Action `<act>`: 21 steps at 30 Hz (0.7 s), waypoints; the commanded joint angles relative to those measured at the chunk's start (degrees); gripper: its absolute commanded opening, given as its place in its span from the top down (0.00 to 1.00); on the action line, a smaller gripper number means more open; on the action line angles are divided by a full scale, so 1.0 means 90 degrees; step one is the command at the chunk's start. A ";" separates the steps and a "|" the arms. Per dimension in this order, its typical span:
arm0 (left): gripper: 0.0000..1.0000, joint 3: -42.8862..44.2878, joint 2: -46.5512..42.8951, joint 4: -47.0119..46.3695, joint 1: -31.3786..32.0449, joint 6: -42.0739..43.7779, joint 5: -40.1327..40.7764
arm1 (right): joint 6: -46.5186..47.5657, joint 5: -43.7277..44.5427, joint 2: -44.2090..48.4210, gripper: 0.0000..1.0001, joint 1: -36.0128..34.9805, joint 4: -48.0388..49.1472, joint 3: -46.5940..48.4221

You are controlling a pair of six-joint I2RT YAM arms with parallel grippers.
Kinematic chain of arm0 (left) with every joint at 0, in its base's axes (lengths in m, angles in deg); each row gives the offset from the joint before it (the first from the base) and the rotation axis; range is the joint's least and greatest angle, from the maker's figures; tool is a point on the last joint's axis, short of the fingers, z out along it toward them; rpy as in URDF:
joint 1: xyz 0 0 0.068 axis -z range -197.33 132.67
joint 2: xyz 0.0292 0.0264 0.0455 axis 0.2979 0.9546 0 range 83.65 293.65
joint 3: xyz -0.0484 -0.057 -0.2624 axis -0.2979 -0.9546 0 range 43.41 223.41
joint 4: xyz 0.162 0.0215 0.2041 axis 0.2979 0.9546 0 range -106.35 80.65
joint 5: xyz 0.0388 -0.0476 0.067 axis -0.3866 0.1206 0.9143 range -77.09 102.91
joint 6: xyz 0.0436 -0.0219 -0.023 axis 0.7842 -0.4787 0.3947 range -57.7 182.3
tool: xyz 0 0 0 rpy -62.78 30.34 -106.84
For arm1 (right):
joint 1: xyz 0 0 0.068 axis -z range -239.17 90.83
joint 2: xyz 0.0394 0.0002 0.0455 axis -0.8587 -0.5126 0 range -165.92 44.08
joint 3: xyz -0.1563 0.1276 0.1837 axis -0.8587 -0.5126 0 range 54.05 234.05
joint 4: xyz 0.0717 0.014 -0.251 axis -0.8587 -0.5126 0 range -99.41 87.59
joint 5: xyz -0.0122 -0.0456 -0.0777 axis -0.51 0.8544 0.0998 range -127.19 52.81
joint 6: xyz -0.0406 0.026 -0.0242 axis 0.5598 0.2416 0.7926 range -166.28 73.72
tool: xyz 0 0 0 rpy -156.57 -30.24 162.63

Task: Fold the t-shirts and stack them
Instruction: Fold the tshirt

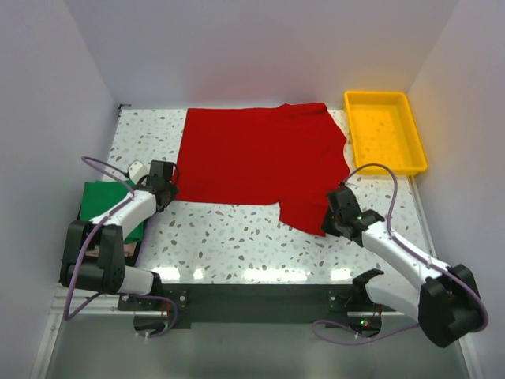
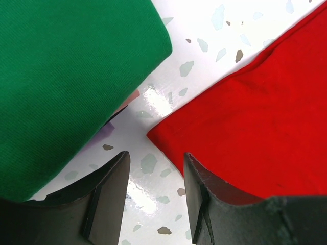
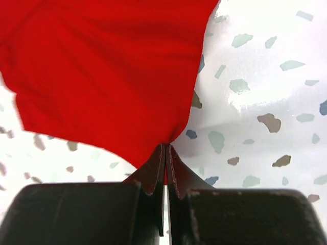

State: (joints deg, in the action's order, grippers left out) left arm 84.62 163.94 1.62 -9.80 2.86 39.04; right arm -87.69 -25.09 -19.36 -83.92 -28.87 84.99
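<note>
The red t-shirt (image 1: 256,162) lies spread over the far middle of the table, one flap hanging toward the near right. The folded green t-shirt (image 1: 106,207) lies at the left edge, partly under my left arm. My left gripper (image 1: 168,187) is open and empty, just off the red shirt's near left corner (image 2: 156,135), with the green shirt (image 2: 66,81) on its other side. My right gripper (image 1: 331,225) is shut on the near right corner of the red shirt (image 3: 112,76), the cloth pinched between its fingertips (image 3: 159,158).
A yellow plastic tray (image 1: 383,130) stands at the far right, next to the red shirt. White walls close in the table on the left, back and right. Speckled table top (image 1: 229,241) shows between the arms.
</note>
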 commanded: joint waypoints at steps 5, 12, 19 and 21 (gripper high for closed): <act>0.50 -0.0233 0.0014 -0.0337 0.0013 -0.0114 -0.0003 | -0.0087 -0.0182 0.1256 1.00 -0.0033 -0.0956 0.0293; 0.51 -0.0292 0.0375 -0.0717 0.0013 -0.0134 -0.0091 | -0.0096 -0.0299 0.1667 1.00 -0.0033 -0.1327 0.0312; 0.52 -0.0224 0.0746 -0.0982 0.0013 -0.0163 -0.0150 | -0.0116 -0.0397 0.1931 1.00 -0.0043 -0.1494 0.0273; 0.56 -0.0214 0.0786 -0.1030 0.0013 -0.0173 -0.0149 | -0.0116 -0.0397 0.1980 1.00 -0.0033 -0.1533 0.0254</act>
State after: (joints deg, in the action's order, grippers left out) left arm 82.30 169.21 -5.61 -9.80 2.79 37.75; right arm -87.91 -27.98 -2.68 -83.92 -40.34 85.78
